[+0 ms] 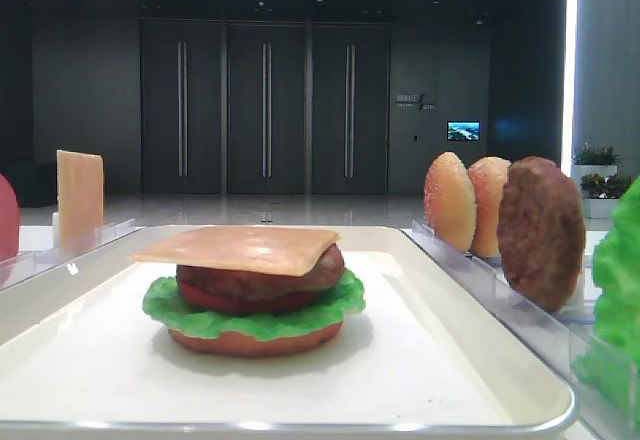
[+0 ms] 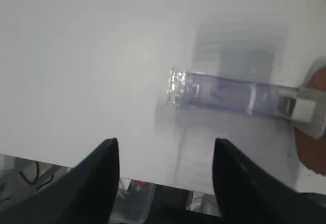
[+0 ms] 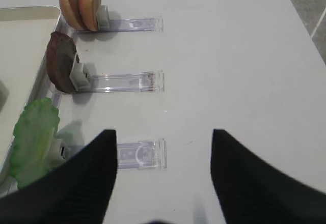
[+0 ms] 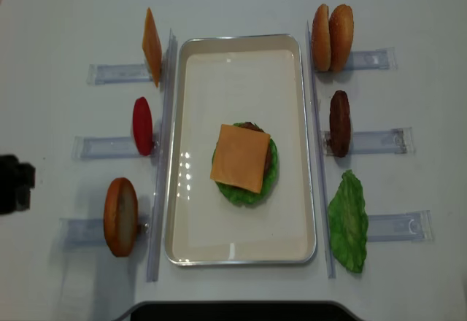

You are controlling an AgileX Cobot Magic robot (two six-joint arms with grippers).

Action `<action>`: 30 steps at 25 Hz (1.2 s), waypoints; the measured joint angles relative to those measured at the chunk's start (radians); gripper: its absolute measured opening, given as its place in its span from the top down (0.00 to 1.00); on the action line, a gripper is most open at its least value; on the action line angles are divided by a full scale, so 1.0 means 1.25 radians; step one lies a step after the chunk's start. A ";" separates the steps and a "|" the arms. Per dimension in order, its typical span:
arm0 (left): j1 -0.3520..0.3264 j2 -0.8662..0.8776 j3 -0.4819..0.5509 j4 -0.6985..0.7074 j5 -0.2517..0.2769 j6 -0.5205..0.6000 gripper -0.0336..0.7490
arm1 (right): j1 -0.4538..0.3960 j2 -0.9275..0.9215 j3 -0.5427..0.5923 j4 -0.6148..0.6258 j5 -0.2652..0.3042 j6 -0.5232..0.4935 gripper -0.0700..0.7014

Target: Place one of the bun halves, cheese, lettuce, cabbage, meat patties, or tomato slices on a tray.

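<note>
Front exterior view: stack on tray (image 1: 480,360), cheese (image 1: 240,248) topmost, over patty, lettuce (image 1: 250,320), bun base

Right wrist: right gripper (image 3: 162,178) jaws apart, empty, above clear holder near spare lettuce leaf (image 3: 33,132)

Left wrist: left gripper (image 2: 165,183) jaws apart, empty, over table edge

Overhead: cheese overhangs stack, corners unsupported; risk: next piece set off-centre tips slice, topples stack

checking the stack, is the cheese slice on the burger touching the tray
Apart. The front exterior high view shows the cheese resting on the meat patty, with lettuce and a bun half between it and the tray.
</note>
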 joint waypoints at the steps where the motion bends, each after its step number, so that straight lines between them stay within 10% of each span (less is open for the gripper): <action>1: 0.000 -0.045 0.025 -0.014 0.000 0.000 0.39 | 0.000 0.000 0.000 0.000 0.000 0.000 0.40; 30: -0.076 -0.659 0.165 -0.057 -0.010 0.034 0.39 | 0.000 0.000 0.000 0.000 0.000 0.000 0.40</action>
